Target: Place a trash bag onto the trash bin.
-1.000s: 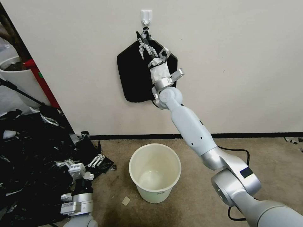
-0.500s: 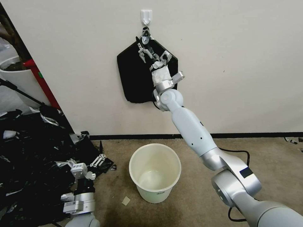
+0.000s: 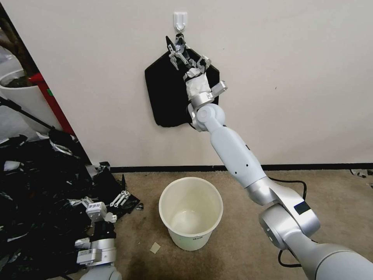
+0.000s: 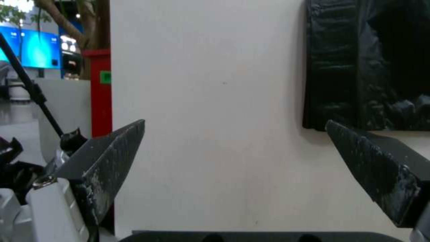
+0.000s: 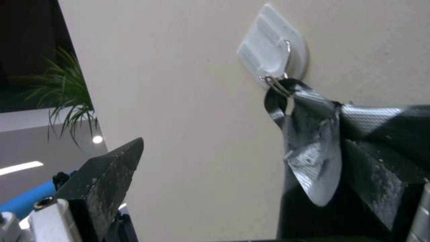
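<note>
right arm: stretched up to the wall, right gripper [image 3: 175, 54] spread at the black pack's [image 3: 165, 97] taped tip under the hook [image 3: 180, 20]
left gripper [image 3: 116, 199]: low, spread
trash bin [image 3: 190, 212]: on carpet below

Two pale arms with silver joints and dark-tipped grippers

The right arm [image 3: 233, 151] has a smooth light blue-grey shell with small dark screw holes, silver rounded joints, a black rectangular patch on the elbow housing, white wrapping at the wrist and a black cable beside it. The left gripper [image 3: 121, 197] has white linked fingers; its wrist carries silver blocks with a printed label.
</note>
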You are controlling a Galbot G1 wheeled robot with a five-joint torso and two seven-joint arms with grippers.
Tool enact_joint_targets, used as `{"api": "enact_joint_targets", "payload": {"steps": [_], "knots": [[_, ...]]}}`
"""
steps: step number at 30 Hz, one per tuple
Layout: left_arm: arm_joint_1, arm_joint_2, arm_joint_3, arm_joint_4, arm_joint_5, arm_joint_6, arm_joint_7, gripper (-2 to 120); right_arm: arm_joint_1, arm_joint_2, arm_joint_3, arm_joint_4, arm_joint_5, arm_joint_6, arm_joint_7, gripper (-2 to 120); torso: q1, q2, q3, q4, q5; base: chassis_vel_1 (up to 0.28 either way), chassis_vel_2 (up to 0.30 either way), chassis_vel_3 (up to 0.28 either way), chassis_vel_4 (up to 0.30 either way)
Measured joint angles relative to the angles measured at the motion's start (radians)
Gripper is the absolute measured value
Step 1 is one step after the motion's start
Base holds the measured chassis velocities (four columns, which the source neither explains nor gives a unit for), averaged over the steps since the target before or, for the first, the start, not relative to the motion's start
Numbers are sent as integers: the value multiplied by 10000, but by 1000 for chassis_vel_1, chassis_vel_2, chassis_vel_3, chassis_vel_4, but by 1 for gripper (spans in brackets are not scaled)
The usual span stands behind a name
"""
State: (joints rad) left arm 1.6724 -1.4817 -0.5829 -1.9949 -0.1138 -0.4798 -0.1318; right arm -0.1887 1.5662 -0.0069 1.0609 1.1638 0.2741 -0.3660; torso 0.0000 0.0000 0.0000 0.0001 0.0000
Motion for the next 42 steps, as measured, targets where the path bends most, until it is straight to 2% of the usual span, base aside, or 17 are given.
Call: {"api": "enact_joint_targets", "payload": {"steps": [12,17,21,22,25,27,29,30,38,39,41,42], "knots": [[-4,-3,-9,46,20,-46,-2,100,190,79,-15,-167,14,-7,-2,99,0,0,0,-1,0,0,0,0,0],[-19,11,3,61,37,-52,-4,100,221,104,-2,-302,2,6,-55,89,0,0,0,0,0,0,0,0,0],[-25,35,0,65,48,-53,-5,100,291,137,54,-444,-3,23,-141,73,0,0,0,-1,0,0,0,0,0],[-25,35,0,65,48,-53,-5,100,291,137,54,-444,-3,23,-141,73,0,0,0,-1,0,0,0,0,0],[-24,40,0,65,76,-53,-5,100,367,190,126,-586,-19,45,-239,57,0,0,0,0,0,0,0,0,0],[-23,41,0,65,83,-53,-5,100,388,204,146,-624,-25,51,-263,53,0,0,0,-1,0,0,0,0,0],[-23,42,-8,64,90,-53,-6,100,416,224,192,-695,-36,70,-317,41,0,0,0,-1,0,0,0,0,0],[-23,42,-8,64,90,-53,-6,100,416,224,192,-695,-36,70,-317,41,0,0,0,-1,0,0,0,0,0],[-9,2,1,64,133,-54,-33,100,253,159,206,-674,-69,166,-363,11,0,0,0,-1,0,0,0,0,0],[-9,2,1,64,133,-54,-33,100,253,159,206,-674,-69,166,-363,11,0,0,0,-1,0,0,0,0,0],[-11,-18,14,79,144,-58,-39,100,155,120,206,-632,-85,188,-369,0,0,0,0,-1,0,0,0,0,0],[-15,-29,22,90,152,-61,-43,100,116,100,204,-612,-92,191,-369,0,0,0,0,-1,0,0,0,0,0]]}}
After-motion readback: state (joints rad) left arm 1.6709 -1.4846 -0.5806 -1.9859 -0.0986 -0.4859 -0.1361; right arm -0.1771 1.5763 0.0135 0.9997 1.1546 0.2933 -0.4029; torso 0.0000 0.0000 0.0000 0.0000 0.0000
